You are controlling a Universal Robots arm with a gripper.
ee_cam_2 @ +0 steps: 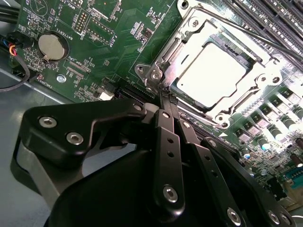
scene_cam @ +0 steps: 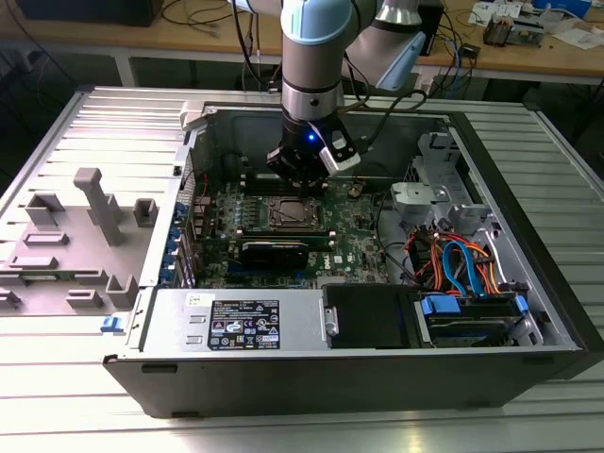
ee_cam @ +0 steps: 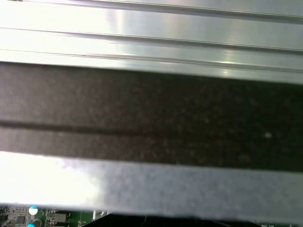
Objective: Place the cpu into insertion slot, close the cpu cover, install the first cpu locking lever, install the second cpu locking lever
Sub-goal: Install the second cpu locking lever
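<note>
Just beyond hand (ee_cam_2: 163, 97), seemingly covered cpu (ee_cam_2: 211, 75)

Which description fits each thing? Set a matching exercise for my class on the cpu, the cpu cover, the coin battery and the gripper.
Things:
1. cpu
2. cpu cover
3. coin battery
4. gripper

Descriptions:
A. round and silver, on the green board
B. closed fingertips at the socket's corner
C. bright square showing through a window
D. metal frame lying flat around the chip

Pairs: 1-C, 2-D, 3-A, 4-B

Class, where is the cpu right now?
The cpu sits in the insertion slot under the cpu cover, just beyond the tool in the second wrist view.
</note>
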